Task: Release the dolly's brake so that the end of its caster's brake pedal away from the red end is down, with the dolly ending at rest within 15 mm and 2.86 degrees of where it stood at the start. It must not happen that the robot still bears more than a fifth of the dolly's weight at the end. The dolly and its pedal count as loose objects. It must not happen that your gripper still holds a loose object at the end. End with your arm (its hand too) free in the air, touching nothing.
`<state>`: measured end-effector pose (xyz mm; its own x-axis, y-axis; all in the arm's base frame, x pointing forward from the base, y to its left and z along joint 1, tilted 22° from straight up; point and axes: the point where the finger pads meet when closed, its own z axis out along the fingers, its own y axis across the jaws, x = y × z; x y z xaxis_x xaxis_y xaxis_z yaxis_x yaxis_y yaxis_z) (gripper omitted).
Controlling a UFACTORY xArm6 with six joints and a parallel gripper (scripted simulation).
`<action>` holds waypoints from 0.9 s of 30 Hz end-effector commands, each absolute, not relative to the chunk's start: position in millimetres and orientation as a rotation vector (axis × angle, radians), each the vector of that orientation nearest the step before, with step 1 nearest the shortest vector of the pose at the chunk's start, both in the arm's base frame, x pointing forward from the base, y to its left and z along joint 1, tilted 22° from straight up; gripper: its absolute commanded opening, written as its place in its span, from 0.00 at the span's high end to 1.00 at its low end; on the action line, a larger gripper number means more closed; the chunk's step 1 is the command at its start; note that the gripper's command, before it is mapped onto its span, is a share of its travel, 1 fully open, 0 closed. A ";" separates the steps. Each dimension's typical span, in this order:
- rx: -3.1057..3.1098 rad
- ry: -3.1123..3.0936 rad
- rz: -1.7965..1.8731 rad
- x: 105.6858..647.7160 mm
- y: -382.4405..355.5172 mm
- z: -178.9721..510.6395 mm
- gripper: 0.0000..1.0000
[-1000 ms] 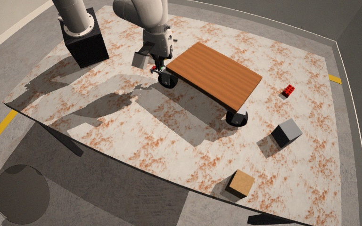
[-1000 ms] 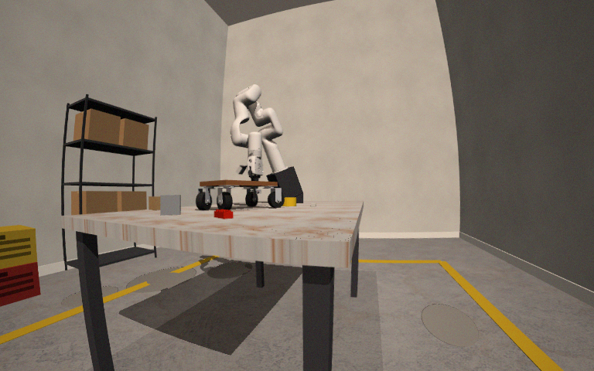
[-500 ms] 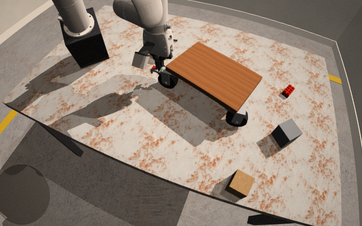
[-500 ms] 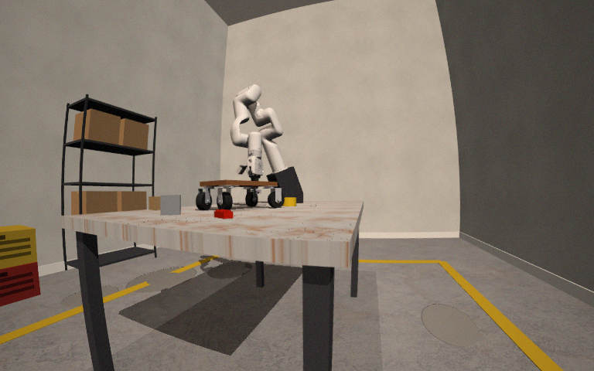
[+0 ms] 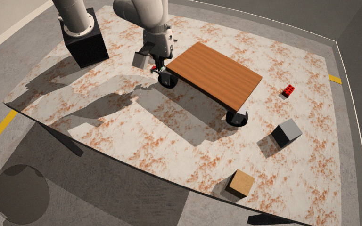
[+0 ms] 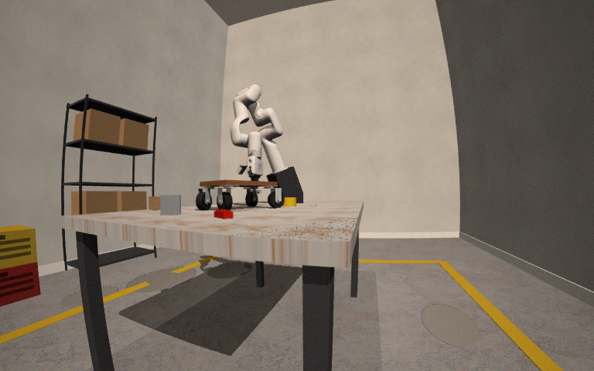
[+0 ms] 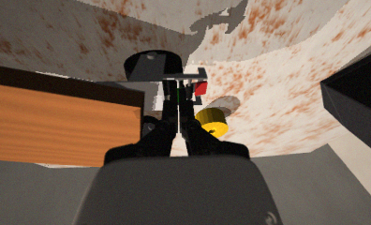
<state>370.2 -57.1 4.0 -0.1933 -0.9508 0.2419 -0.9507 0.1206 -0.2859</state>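
Wrist view: my claw (image 7: 178, 123), pressed together and empty, sits on the brake pedal's (image 7: 183, 75) green end; light dolly (image 7: 56, 122) rolls easily, so I press gently.

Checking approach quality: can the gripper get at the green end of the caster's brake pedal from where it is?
Probably yes. The shut gripper hangs right above the pedal's green end, beside the dolly deck's corner, with nothing between; the red end lies off to the side.

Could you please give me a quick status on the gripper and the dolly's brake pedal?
Gripper shut, empty, tips on pedal's green end. Red end showing; dolly level on its casters. Yellow roll beside, not blocking.
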 end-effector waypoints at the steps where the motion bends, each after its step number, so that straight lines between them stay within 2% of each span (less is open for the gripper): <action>1: -1.994 2.349 -0.601 371.1 -56.9 4.8 1.00; 27: -1.994 2.349 -0.601 372.7 -58.9 -1.4 1.00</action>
<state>371.5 -58.7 -1.3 -0.1933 -0.9508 0.2420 -0.9509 0.1207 -0.2851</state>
